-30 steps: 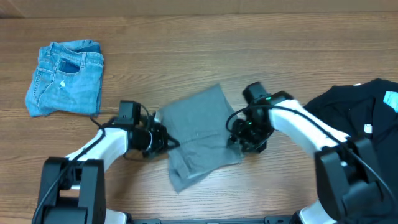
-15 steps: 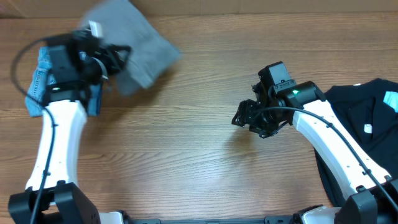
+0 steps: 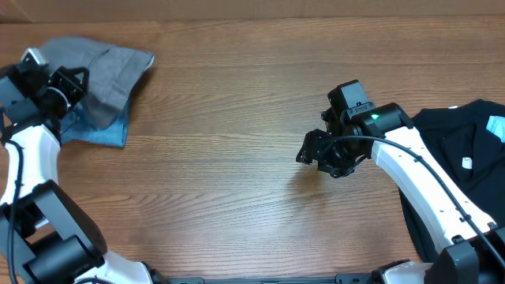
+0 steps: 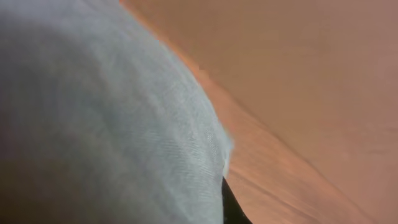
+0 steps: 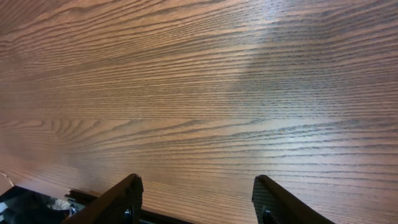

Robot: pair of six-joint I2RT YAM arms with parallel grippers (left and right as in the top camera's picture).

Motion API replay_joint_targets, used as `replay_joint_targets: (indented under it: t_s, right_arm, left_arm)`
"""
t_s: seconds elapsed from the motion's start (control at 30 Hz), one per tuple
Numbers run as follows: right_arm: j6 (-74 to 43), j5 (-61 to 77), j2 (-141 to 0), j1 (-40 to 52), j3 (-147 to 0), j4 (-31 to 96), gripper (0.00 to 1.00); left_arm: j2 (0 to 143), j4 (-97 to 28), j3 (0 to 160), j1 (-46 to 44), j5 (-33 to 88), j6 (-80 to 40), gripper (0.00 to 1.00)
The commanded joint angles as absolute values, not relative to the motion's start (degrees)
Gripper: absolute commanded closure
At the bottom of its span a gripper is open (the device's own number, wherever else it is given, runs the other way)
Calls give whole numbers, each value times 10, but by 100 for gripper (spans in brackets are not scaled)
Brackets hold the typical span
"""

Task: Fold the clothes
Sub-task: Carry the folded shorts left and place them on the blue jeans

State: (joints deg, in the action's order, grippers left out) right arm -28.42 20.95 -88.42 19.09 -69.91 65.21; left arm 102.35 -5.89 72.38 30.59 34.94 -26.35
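The grey-olive shorts [image 3: 110,67] hang bunched from my left gripper above the far left of the table, over the light-blue denim shorts [image 3: 99,132]. My left gripper [image 3: 72,83] is at their left edge and shut on the cloth. In the left wrist view the grey fabric [image 4: 106,112] fills most of the frame and hides the jaws, apart from a dark fingertip [image 4: 231,208]. My right gripper [image 3: 312,150] hovers open and empty over bare wood right of centre. Its two fingers [image 5: 118,199] stand wide apart in the right wrist view.
A black garment with light-blue tags [image 3: 458,158] lies at the right edge, under the right arm. The wooden table [image 3: 237,158] runs between the two arms. Only a strip of the denim shorts shows below the grey shorts.
My left gripper has carried the grey shorts from the table's middle to the far left, over the denim shorts. My right gripper has risen since.
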Motion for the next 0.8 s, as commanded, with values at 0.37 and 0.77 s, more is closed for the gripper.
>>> replay_joint_targets:
  t_s: [0.37,0.77]
  right_arm:
    - [-281,206,-881,189,-708,659,39]
    - [-280,206,-881,189,-708,667,39]
  left_arm:
    - [1017,-211,737,389,337,-212,73]
    - [858,-334,738,476,309,-151,41]
